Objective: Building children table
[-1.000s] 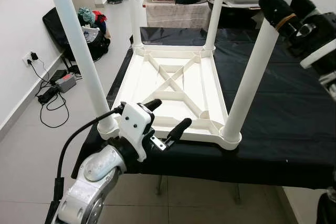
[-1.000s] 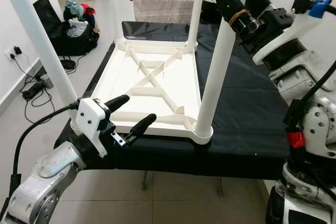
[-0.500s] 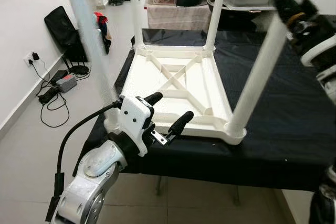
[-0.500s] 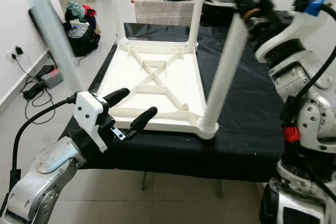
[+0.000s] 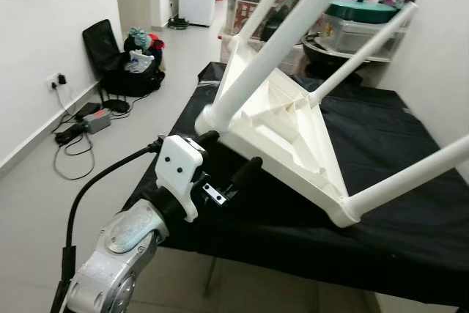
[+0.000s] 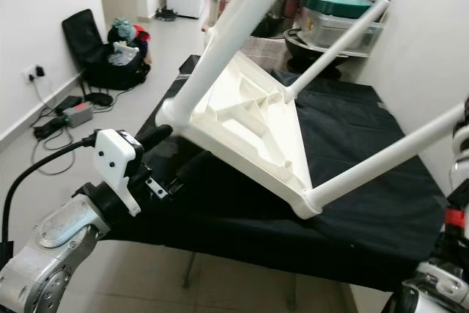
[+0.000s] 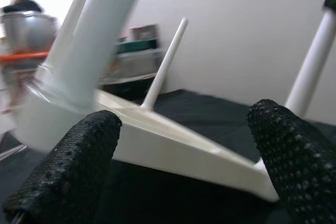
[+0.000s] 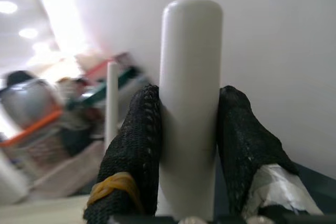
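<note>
The white plastic children's table point(image 5: 293, 130) is tipped on the black-covered worktable point(image 5: 396, 144). Its left edge is raised, its right edge rests on the cloth, and its legs slant up to the right. My right gripper point(image 8: 189, 103) is shut on the end of the near-right leg point(image 5: 410, 177), with a black finger point(image 8: 136, 140) on either side of the white tube. My left gripper point(image 5: 229, 157) is open, just below and in front of the raised near-left corner point(image 5: 209, 115), with nothing between its fingers point(image 7: 73, 166).
A black bag point(image 5: 124, 64) and a power strip with cables point(image 5: 84, 122) lie on the floor at the left. Shelves with pots and boxes point(image 5: 359, 16) stand behind the worktable. A white wall runs close along the right.
The white table has gone from lying flat upside-down to tilted, its left edge lifted and its legs swung to the right. The camera has also shifted. The left gripper stays open near the front corner.
</note>
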`<state>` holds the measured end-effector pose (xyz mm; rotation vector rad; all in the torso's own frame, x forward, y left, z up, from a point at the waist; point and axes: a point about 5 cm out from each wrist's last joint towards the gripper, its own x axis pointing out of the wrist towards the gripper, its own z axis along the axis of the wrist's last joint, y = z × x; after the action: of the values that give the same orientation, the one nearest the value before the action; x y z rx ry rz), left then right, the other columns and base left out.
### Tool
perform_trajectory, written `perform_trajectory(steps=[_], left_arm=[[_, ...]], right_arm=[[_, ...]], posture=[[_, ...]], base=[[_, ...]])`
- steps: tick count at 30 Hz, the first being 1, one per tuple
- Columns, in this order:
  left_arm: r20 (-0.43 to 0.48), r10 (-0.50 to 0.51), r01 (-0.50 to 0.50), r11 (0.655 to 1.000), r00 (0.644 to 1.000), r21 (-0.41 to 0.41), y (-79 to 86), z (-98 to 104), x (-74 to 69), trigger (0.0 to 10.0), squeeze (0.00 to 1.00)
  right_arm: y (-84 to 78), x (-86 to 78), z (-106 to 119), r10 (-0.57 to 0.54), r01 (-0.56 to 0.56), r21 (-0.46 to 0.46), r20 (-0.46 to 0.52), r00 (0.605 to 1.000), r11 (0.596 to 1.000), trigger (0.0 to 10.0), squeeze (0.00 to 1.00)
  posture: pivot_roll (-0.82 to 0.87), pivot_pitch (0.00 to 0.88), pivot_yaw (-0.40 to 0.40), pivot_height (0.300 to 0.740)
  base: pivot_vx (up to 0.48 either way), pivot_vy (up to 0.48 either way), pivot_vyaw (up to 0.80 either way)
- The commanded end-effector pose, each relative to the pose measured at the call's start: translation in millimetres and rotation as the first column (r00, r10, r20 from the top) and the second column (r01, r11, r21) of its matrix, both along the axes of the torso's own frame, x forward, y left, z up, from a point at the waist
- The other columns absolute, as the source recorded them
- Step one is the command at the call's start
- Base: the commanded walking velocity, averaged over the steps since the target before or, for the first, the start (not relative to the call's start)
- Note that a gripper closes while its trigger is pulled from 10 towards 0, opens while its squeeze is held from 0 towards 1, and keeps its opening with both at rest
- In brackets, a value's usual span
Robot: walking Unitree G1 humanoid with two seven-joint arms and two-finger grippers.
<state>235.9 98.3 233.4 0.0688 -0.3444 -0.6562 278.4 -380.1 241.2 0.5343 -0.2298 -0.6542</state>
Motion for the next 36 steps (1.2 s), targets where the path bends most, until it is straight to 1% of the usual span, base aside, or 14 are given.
perform_trajectory(steps=[1,3,7,9,13,14,15,18,20,27,28,30,32,36], left_arm=[[-0.012,-0.015,0.015,1.000,1.000,0.004,-1.7,-0.6,-2.2,10.0,0.00],[-0.013,-0.014,0.014,1.000,1.000,0.008,-1.1,1.4,-4.2,10.0,0.00],[-0.015,-0.012,0.012,1.000,1.000,0.009,0.0,3.5,-7.0,10.0,0.00],[-0.019,-0.016,0.016,1.000,1.000,0.008,0.3,5.4,-11.6,10.0,0.00],[-0.024,-0.021,0.021,1.000,0.999,0.010,0.0,6.0,-14.3,10.0,0.00],[-0.032,-0.024,0.025,1.000,0.999,0.012,0.1,6.6,-16.4,10.0,0.00],[-0.038,-0.027,0.028,0.999,0.999,0.016,0.1,7.7,-18.3,10.0,0.00],[-0.040,-0.029,0.029,0.999,0.999,0.019,0.6,8.9,-20.2,10.0,0.00],[-0.047,-0.031,0.032,0.999,0.998,0.018,0.8,11.7,-22.6,10.0,0.00],[-0.059,-0.045,0.045,0.999,0.997,0.009,-3.3,13.4,-24.5,10.0,0.00],[-0.065,-0.047,0.048,0.999,0.997,0.009,-4.1,12.5,-24.0,10.0,0.00],[-0.069,-0.049,0.049,0.999,0.996,0.009,-4.5,11.9,-22.8,10.0,0.00],[-0.074,-0.050,0.051,0.999,0.996,0.009,-4.4,11.0,-20.3,10.0,0.00],[-0.071,-0.053,0.054,0.998,0.996,0.009,-4.1,11.2,-17.1,10.0,0.00]], right_arm=[[22.1,0.2,-111.6,0.109,-0.017,0.205,-0.450,0.887,0.979,0.0,0.00],[34.8,10.0,-132.3,0.151,-0.057,0.191,-0.525,0.837,0.980,0.0,0.00],[44.4,18.3,-145.6,0.184,-0.103,0.172,-0.570,0.801,0.980,0.0,0.00],[57.2,24.7,-156.7,0.244,-0.182,0.164,-0.603,0.759,0.970,0.0,0.00],[63.9,27.6,-161.3,0.270,-0.207,0.173,-0.610,0.745,0.963,0.0,0.00],[72.9,32.2,-164.7,0.305,-0.249,0.179,-0.617,0.725,0.952,2.9,0.00],[85.7,40.1,-164.0,0.363,-0.318,0.185,-0.602,0.711,0.930,4.0,0.00],[94.7,45.1,-162.5,0.404,-0.368,0.188,-0.590,0.699,0.911,4.0,0.00],[110.2,56.5,-154.4,0.463,-0.453,0.170,-0.564,0.684,0.875,10.0,0.00],[123.4,75.6,-119.1,0.578,-0.618,0.040,-0.405,0.708,0.785,10.0,0.00],[121.5,76.4,-105.1,0.621,-0.660,-0.010,-0.327,0.712,0.751,10.0,1.00],[114.9,73.2,-90.6,0.643,-0.681,-0.075,-0.267,0.718,0.729,10.0,1.00],[106.5,59.8,-67.4,0.704,-0.729,-0.173,-0.189,0.685,0.663,10.0,1.00],[98.0,41.8,-52.4,0.729,-0.755,-0.254,-0.207,0.652,0.604,10.0,1.00]], posture=[[-0.08,0.084,-0.040,0.740],[-0.06,0.093,-0.040,0.740],[-0.05,0.107,-0.036,0.740],[-0.04,0.136,-0.025,0.740],[-0.03,0.150,-0.020,0.740],[-0.02,0.159,-0.015,0.740],[-0.01,0.180,-0.007,0.740],[-0.01,0.186,-0.006,0.740],[-0.01,0.205,0.002,0.740],[-0.01,0.212,0.001,0.740],[-0.02,0.207,0.001,0.740],[-0.03,0.204,0.001,0.740],[-0.05,0.191,0.001,0.740],[-0.07,0.178,0.001,0.740]], base=[[0.000,0.000,0.00],[0.000,0.000,0.00],[0.000,0.000,0.00],[0.000,0.000,0.00],[0.000,0.000,0.00],[0.000,0.000,0.00],[0.000,0.000,0.00],[0.000,0.000,0.00],[0.000,0.000,0.00],[0.000,0.000,0.00],[0.000,0.000,0.00],[0.000,0.000,0.00],[0.000,0.000,0.00],[0.000,0.000,0.00]])
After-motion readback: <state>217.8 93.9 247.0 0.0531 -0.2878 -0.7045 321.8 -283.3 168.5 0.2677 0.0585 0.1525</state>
